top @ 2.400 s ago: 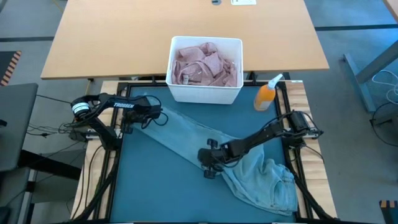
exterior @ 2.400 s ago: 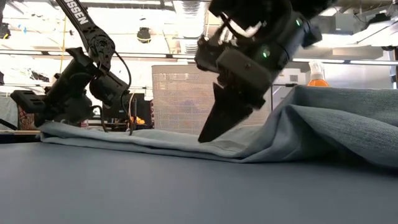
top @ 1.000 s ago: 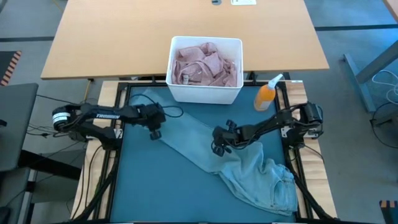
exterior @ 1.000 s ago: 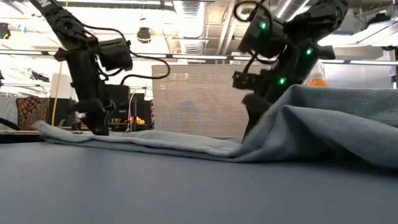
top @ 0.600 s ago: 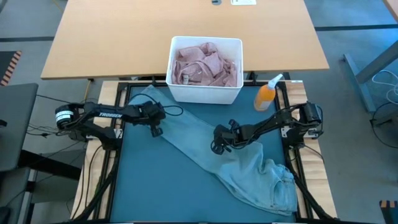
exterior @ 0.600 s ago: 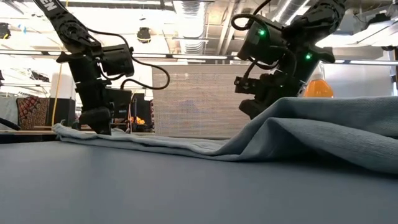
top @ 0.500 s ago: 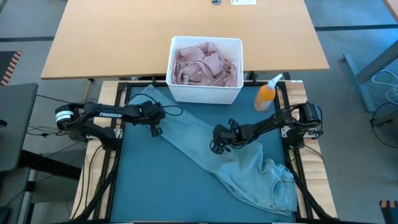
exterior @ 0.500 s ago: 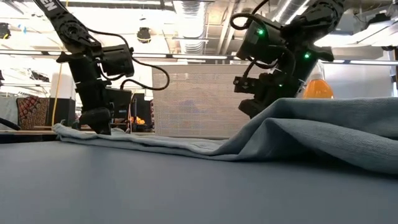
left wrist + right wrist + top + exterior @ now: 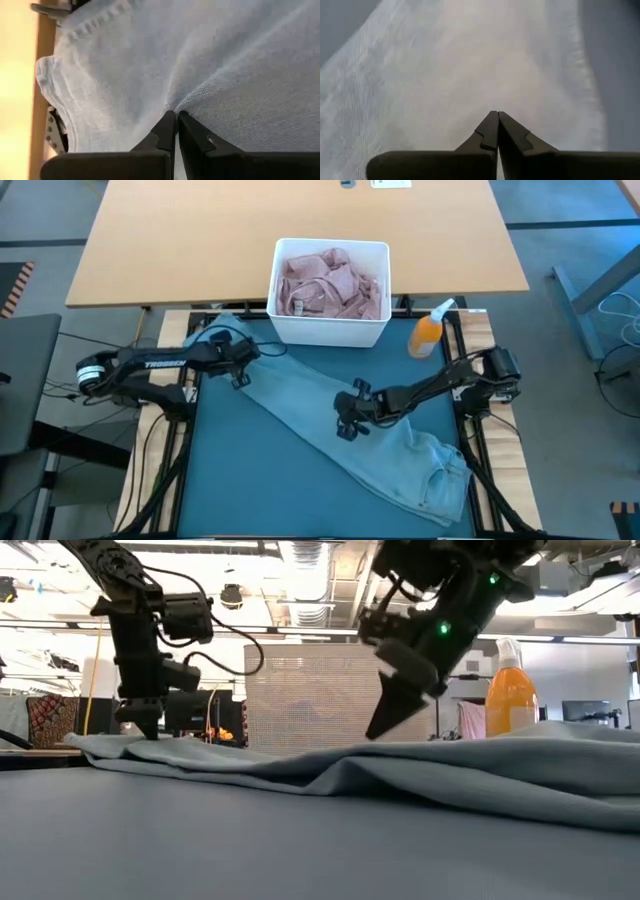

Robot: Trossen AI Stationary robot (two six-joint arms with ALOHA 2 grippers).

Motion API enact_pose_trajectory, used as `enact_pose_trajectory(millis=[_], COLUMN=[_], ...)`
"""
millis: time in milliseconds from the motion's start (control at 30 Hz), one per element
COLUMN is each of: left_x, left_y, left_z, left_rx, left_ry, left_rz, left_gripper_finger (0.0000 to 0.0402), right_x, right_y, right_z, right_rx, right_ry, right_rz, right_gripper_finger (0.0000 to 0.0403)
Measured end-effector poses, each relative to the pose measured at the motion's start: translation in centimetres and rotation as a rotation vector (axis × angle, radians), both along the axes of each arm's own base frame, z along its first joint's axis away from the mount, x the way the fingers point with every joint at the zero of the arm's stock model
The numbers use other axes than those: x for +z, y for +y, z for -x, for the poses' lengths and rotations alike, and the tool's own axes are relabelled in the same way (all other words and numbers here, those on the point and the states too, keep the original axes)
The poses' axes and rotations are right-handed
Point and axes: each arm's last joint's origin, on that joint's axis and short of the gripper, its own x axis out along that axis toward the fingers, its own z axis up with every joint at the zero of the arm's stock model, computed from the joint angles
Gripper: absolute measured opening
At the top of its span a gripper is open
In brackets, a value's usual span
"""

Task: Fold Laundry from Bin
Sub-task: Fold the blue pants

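A pair of light blue denim jeans [image 9: 330, 435] lay stretched diagonally across the teal-blue mat [image 9: 250, 480] on the bench, while the white rectangular plastic bin [image 9: 330, 330] behind held crumpled pink garments [image 9: 330, 285]. The left gripper [image 9: 236, 366] pinched the jeans' far end with closed fingers; the right gripper [image 9: 346, 423], fingers closed, hovered just above the fabric mid-leg.

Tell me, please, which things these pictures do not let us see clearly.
- Bin contents: high view shows only the top pink laundry; anything beneath is covered.
- Left gripper: left wrist view shows shut tips on the jeans; whether cloth is pinched is unclear.
- Right gripper: same doubt in its wrist view.
- Bottle: base hidden behind jeans, low view.
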Motion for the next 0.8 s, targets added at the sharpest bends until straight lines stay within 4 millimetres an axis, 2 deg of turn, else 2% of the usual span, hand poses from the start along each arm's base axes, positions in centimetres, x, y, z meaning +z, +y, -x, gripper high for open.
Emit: enact_pose_trajectory(millis=[167, 267, 367, 600, 700, 800], left_x=[1.2, 1.5, 1.4, 1.6, 1.5, 1.4], left_y=[-0.6, -0.9, -1.1, -0.7, -0.6, -0.6], left_z=[-0.2, -0.2, 0.0, 0.4, 0.5, 0.7], left_rx=[-0.028, -0.061, -0.076, -0.068, -0.106, -0.127], left_ry=[-0.155, -0.197, -0.171, -0.036, -0.013, -0.036], left_rz=[0.053, 0.102, 0.112, -0.049, -0.016, 0.062], left_gripper_finger=[0.0004, 0.0004, 0.0004, 0.0004, 0.0004, 0.0008], right_x=[-2.9, -3.2, -2.3, 3.2, 4.1, 3.9], right_y=[-0.4, -0.8, -0.8, -0.7, -0.5, -0.1], right_z=[-0.9, -1.1, -0.9, 0.7, 1.1, 1.0], right_rx=[-0.014, -0.025, -0.015, 0.027, 0.065, 0.106], right_ry=[0.042, 0.051, 0.036, -0.082, -0.1, -0.097], right_rz=[0.0, 0.001, 0.005, -0.033, -0.118, -0.16], right_gripper_finger=[0.0022, 0.0026, 0.0027, 0.0026, 0.0027, 0.0027])
